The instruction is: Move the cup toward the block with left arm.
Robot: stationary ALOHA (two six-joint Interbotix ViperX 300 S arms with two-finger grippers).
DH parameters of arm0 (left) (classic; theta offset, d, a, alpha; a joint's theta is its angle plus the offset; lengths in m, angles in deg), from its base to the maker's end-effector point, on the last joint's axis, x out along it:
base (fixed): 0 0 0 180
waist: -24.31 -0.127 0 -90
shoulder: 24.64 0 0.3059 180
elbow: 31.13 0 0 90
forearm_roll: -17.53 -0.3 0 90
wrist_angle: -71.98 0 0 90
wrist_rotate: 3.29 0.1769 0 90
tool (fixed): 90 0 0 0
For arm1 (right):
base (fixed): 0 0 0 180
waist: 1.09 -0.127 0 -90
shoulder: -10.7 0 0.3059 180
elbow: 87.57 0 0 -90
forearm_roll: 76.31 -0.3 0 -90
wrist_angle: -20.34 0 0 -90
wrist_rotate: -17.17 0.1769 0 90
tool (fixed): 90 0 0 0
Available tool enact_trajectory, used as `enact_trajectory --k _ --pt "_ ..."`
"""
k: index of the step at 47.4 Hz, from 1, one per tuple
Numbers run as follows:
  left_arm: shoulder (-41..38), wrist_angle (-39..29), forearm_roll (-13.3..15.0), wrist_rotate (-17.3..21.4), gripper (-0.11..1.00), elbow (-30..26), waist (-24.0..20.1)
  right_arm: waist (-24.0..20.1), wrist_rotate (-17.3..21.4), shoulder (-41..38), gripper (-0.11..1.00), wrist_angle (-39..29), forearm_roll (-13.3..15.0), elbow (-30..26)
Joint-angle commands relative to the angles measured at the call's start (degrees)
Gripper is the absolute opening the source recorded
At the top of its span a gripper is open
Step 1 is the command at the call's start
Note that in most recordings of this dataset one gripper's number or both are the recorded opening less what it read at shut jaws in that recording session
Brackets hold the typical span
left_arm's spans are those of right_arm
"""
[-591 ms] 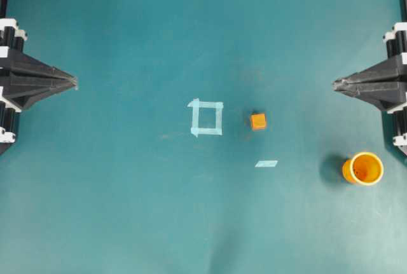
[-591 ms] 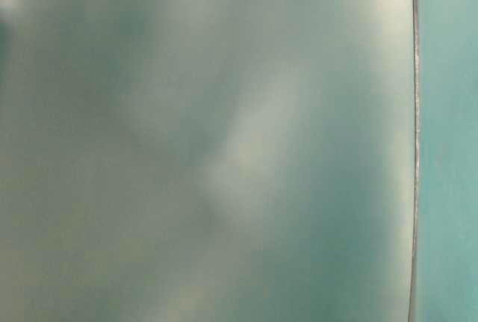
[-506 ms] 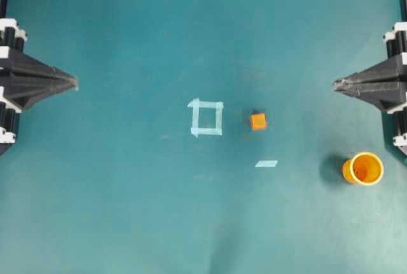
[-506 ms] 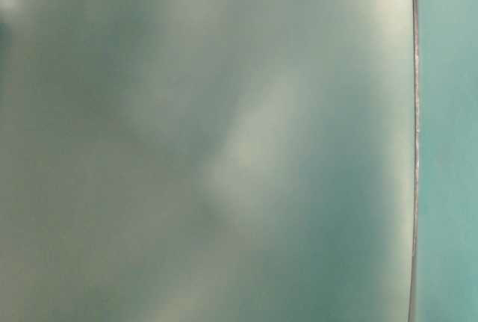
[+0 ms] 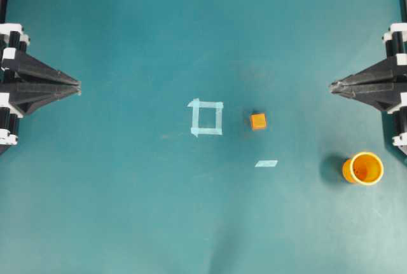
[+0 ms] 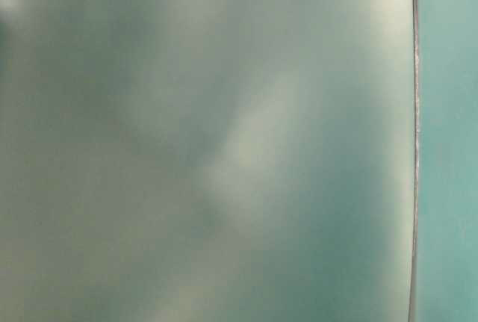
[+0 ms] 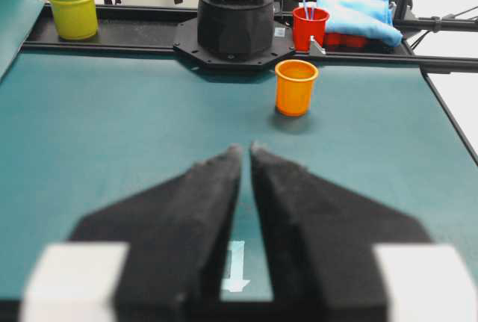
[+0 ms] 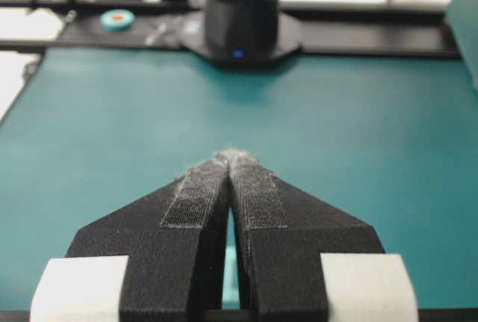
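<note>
Two black grippers sit at opposite edges of the teal table [image 5: 127,223], both well away from everything on it. At the left edge, the left gripper [image 5: 77,86] points toward the middle; the left wrist view shows its jaws parted by a narrow gap with nothing between them. At the right edge, the right gripper [image 5: 332,86] points back at it, and in the right wrist view its finger tips meet, closed on nothing. Upright at the right near side of the overhead view stands the cup [image 5: 363,168], orange with a pale rim, just below the right gripper and far from the left one. Right of centre rests the block [image 5: 257,121], a tiny orange cube, well apart from the cup. Just left of the block lies a pale tape square [image 5: 206,117], and a short tape strip [image 5: 266,163] lies between block and cup, nearer the block. Only a blurred grey-green surface fills the table-level view
</note>
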Motion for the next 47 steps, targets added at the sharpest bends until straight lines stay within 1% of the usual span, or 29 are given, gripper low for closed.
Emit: enact_trajectory --k 1,4,6,12,14,20,26,35,39,43,47 --pt "-0.6 0.4 -0.1 0.0 0.20 -1.5 0.2 -0.1 -0.1 -0.2 0.00 0.4 0.1 -1.7" --pt "-0.6 0.4 -0.1 0.0 0.28 -1.5 0.2 -0.1 -0.1 -0.2 0.00 0.4 0.0 -1.7" --pt "-0.6 0.4 -0.1 0.0 0.35 -1.5 0.2 0.0 -0.2 -0.2 0.00 0.4 0.1 -1.7" --pt "-0.6 0.3 -0.1 0.0 0.47 -1.6 0.2 0.0 -0.2 -0.2 0.00 0.4 0.1 -1.7" --pt "-0.6 0.3 -0.1 0.0 0.49 -1.6 0.2 0.0 -0.2 -0.2 0.00 0.4 0.0 -1.7" --pt "-0.6 0.1 -0.1 0.0 0.49 -1.6 0.2 0.0 -0.2 -0.2 0.00 0.4 0.0 -1.7" --pt "-0.6 -0.8 -0.1 0.0 0.56 -1.6 -0.3 -0.1 -0.2 -0.2 0.00 0.4 0.0 -1.7" --pt "-0.7 -1.3 -0.1 -1.4 0.76 -1.9 -1.8 -0.1 -0.2 -0.2 0.00 0.4 0.1 -1.7" --pt "-2.3 -1.4 -0.1 -2.7 0.82 -2.8 -2.3 -0.1 -0.2 -0.1 0.00 0.4 0.0 -1.7" --pt "-5.8 -1.3 -0.1 -3.8 0.82 -4.0 -2.1 0.0 -0.2 -0.2 0.00 0.4 0.1 -1.7" --pt "-11.1 -0.7 -0.1 -4.7 0.81 -6.0 -1.1 0.0 -0.2 -0.2 0.00 0.4 0.1 -1.7"
